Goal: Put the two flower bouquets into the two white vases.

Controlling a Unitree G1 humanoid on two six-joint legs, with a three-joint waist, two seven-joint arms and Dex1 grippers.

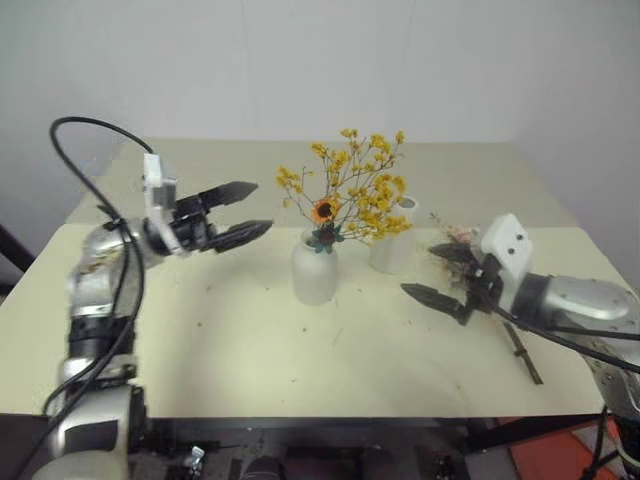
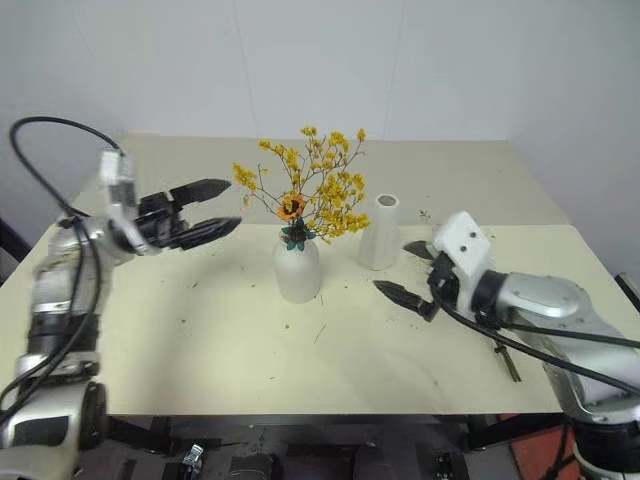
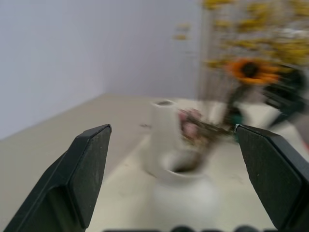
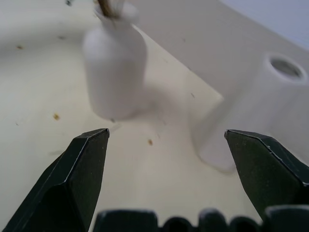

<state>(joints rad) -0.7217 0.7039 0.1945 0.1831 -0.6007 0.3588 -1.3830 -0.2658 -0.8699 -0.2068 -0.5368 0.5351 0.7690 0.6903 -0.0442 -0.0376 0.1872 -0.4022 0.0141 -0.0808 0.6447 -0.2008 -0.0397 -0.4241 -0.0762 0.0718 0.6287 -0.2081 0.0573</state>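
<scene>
Surface (image 2: 200,350): pale, lightly littered with small specks.
Round vase (image 2: 297,268): upright near centre, holding the yellow spray (image 2: 320,185), whose orange bloom (image 2: 291,207) sits just above the neck.
Tall vase (image 2: 379,232): upright just to the right of the round vase, mouth unfilled.
Pink roses (image 1: 455,238): lying on the surface right of the tall vase, partly hidden by the right gripper.
Left gripper (image 2: 212,210): released, jaws spread, in the air left of the spray, holding nothing.
Right gripper (image 2: 405,272): released, jaws wide, in the air beside the tall vase, holding nothing.
</scene>
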